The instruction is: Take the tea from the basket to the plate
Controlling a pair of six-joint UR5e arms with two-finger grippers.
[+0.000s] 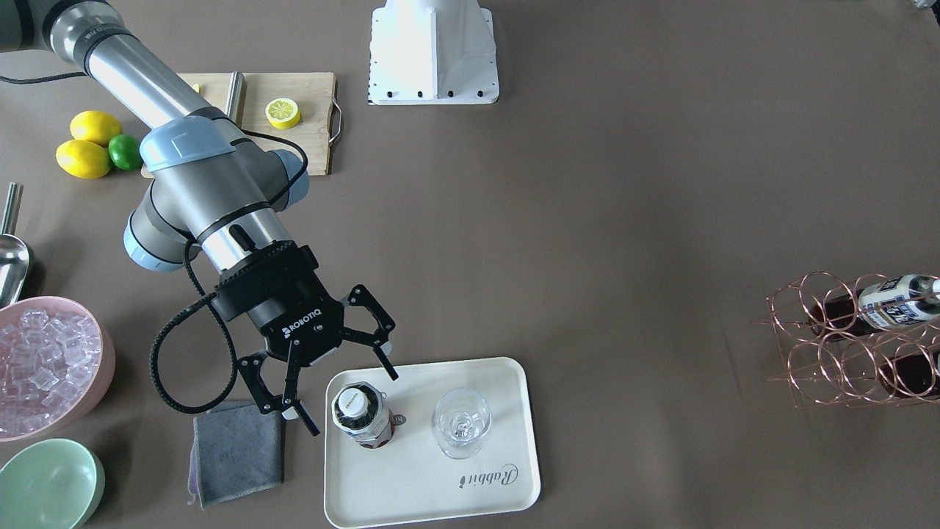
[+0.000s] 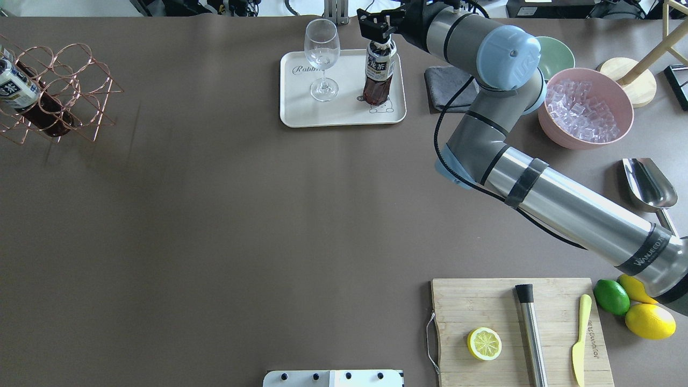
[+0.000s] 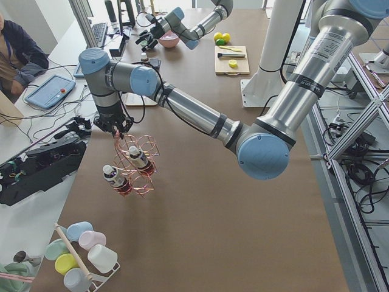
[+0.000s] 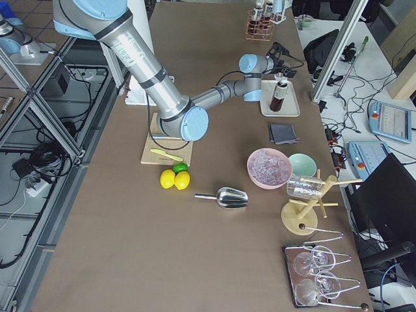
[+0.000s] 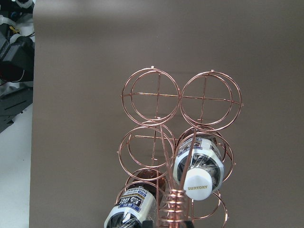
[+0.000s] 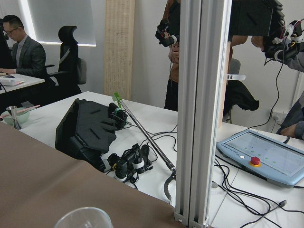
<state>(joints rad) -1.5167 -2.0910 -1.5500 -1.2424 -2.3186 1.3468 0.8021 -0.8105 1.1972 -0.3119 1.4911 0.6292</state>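
One tea bottle (image 1: 360, 416) stands upright on the cream plate (image 1: 426, 494), next to a clear glass (image 1: 460, 424). My right gripper (image 1: 352, 402) is open, its fingers spread on either side of the bottle's white cap, not touching it. From overhead the gripper (image 2: 376, 31) sits at the top of the bottle (image 2: 379, 72) on the plate (image 2: 301, 114). The copper basket (image 1: 844, 345) holds two more tea bottles (image 1: 892, 301). My left gripper (image 3: 115, 125) is closed on the basket's coiled handle (image 5: 173, 209), holding the basket up off the table.
A grey cloth (image 1: 236, 450), a pink bowl of ice (image 1: 44, 367) and a mint-green bowl (image 1: 48, 485) lie beside the plate. A metal scoop (image 1: 11, 257), lemons (image 1: 82, 158), a lime and a cutting board (image 1: 294, 117) lie further back. The robot base (image 1: 433, 51) stands mid-table.
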